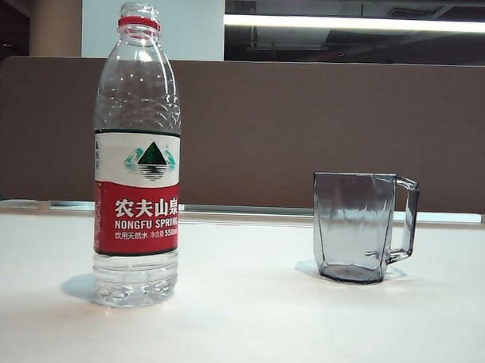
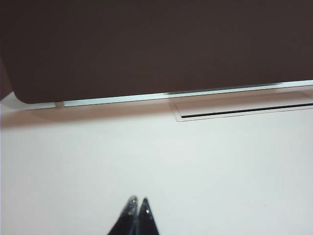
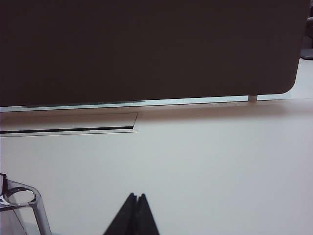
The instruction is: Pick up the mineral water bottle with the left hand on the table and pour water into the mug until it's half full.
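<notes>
The mineral water bottle (image 1: 137,158) stands upright and uncapped on the white table (image 1: 245,325), left in the exterior view. The grey-tinted faceted mug (image 1: 360,225) stands to its right, handle facing right. Neither arm shows in the exterior view. In the left wrist view my left gripper (image 2: 138,199) is shut, its black tips pressed together over bare tabletop, with neither bottle nor mug in sight. My right gripper (image 3: 136,195) is also shut over the table. The mug's rim and handle (image 3: 19,198) show at the edge of the right wrist view, apart from the tips.
A brown partition wall (image 1: 308,128) runs along the table's far edge. A cable slot (image 2: 244,111) is cut into the tabletop near that wall, seen too as a slot (image 3: 68,128) in the right wrist view.
</notes>
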Robot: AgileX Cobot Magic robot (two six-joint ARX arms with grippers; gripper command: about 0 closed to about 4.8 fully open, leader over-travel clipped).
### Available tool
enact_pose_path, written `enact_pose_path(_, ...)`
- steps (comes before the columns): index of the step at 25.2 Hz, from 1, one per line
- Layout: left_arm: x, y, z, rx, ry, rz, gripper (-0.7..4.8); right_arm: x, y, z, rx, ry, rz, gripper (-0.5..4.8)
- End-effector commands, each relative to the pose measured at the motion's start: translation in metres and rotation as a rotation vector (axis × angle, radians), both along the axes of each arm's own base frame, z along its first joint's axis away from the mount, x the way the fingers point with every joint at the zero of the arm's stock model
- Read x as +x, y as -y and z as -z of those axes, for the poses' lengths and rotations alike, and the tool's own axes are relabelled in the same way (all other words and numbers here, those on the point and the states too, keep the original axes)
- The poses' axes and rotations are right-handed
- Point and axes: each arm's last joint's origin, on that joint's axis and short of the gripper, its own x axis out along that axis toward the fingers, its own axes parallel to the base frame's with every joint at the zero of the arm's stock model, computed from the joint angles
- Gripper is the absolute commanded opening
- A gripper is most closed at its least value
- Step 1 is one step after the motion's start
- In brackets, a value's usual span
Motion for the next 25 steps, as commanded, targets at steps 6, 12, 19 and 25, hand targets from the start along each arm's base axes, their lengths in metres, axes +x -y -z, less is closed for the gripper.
enact_pose_path(6,0.0,-0.006,-0.002,-0.012,0.012,-0.064,-0.06,0.0,0.0,-0.002,0.001,0.025,-0.001,-0.08)
enact_pose_path(12,0.0,-0.006,-0.004,-0.066,0.024,-0.059,-0.06,-0.001,-0.001,-0.007,0.04,0.045,-0.029,-0.08)
enact_pose_path(19,-0.008,-0.006,-0.038,-0.186,0.142,-0.04,-0.06,-0.017,0.0,-0.065,0.074,0.12,-0.033,-0.09)
enact_pose_path(25,-0.008,-0.005,-0.061,-0.197,0.145,-0.022,-0.06,-0.013,-0.004,-0.117,0.062,0.116,-0.131,-0.09)
